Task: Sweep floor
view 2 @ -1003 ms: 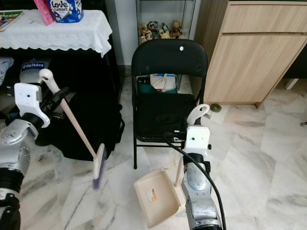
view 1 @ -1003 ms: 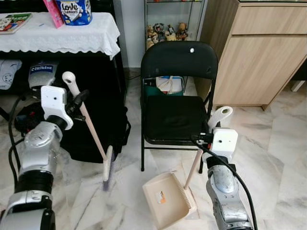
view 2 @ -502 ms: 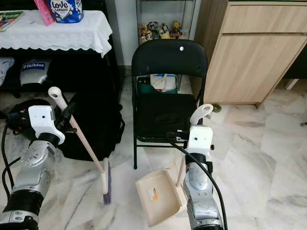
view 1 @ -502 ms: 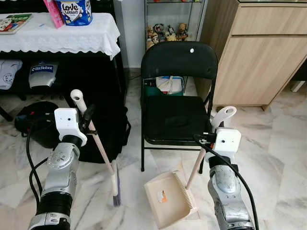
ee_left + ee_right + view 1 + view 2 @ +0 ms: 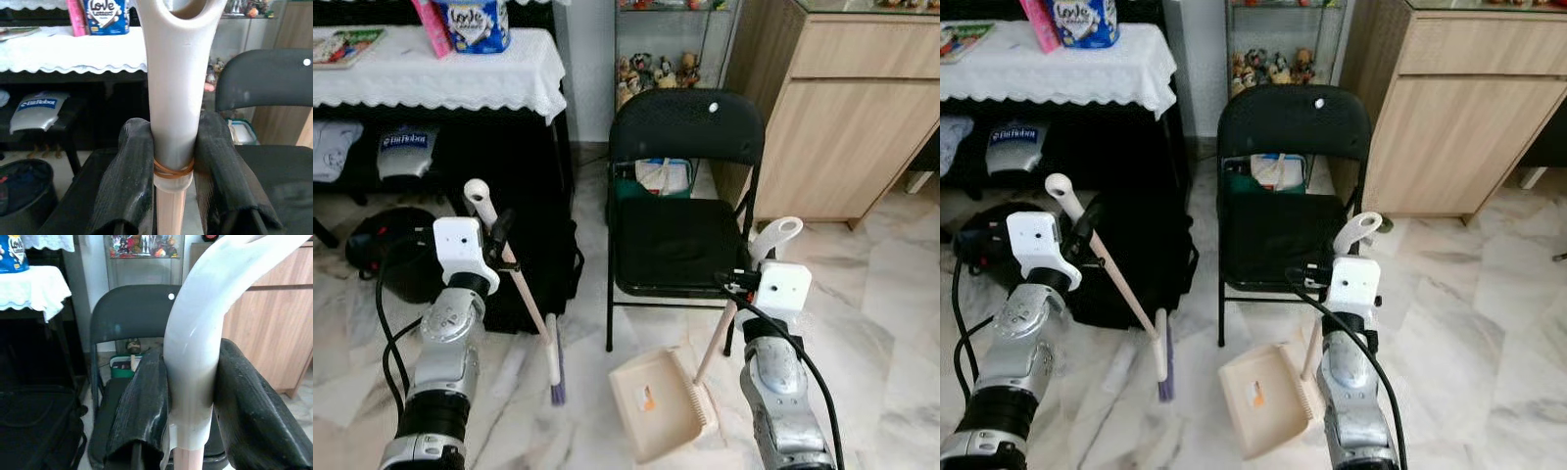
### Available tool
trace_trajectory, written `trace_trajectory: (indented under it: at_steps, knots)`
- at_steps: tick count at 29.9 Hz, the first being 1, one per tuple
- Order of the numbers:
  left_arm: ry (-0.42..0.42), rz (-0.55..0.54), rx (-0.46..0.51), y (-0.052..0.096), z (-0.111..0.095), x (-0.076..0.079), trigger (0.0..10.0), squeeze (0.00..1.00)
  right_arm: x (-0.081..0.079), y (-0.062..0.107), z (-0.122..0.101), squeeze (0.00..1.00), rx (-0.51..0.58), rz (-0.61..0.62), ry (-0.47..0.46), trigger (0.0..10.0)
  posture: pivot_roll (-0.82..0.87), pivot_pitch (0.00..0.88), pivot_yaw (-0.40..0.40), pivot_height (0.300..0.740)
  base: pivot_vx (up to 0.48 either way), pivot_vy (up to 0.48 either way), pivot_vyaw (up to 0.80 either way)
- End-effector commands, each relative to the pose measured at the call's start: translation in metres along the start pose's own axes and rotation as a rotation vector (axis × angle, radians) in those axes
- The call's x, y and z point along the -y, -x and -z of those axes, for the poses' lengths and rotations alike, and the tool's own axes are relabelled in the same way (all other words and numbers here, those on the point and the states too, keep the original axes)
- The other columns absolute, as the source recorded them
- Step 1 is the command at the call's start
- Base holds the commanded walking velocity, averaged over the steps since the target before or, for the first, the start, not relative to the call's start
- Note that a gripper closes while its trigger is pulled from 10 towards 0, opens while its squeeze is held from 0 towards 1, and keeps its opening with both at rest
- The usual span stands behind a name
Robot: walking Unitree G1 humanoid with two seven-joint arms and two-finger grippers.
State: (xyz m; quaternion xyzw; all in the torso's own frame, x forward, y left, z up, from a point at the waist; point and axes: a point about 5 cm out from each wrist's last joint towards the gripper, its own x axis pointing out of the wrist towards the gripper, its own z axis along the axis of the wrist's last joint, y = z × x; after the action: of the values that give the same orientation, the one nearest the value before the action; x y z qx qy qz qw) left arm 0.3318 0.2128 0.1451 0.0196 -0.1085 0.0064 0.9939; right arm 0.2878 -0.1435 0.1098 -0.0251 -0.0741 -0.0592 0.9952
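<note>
On the marble floor nearest the robot, a beige dustpan is held by its handle in the clamped right end effector. Beside it, a broom is gripped tight by the left end effector, bristles touching the tiles. Behind them stands a black folding chair.

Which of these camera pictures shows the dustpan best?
The left eye view: the whole beige dustpan lies open on the marble floor, its handle rising to the right gripper. The right eye view shows much the same. The right wrist view gives a close-up of its white handle top, clamped between black fingers.
</note>
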Motion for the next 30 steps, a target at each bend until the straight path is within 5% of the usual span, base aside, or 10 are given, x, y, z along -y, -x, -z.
trace_trajectory:
  at_steps: [1, 30]
  knots:
    - [-0.008, 0.002, 0.076, -0.0046, -0.0146, 0.0018, 10.0, 0.0, 0.0005, -0.0011, -0.0057, 0.0, 0.034, 0.004, -0.011, 10.0, -0.07, 0.08, 0.013, 0.74, 0.0, 0.334, 0.0]
    - [-0.014, -0.008, 0.091, -0.0089, -0.0195, 0.0024, 10.0, 0.0, -0.0022, -0.002, -0.0054, 0.0, 0.037, 0.0, -0.024, 10.0, -0.07, 0.075, 0.015, 0.74, 0.0, 0.334, -0.14]
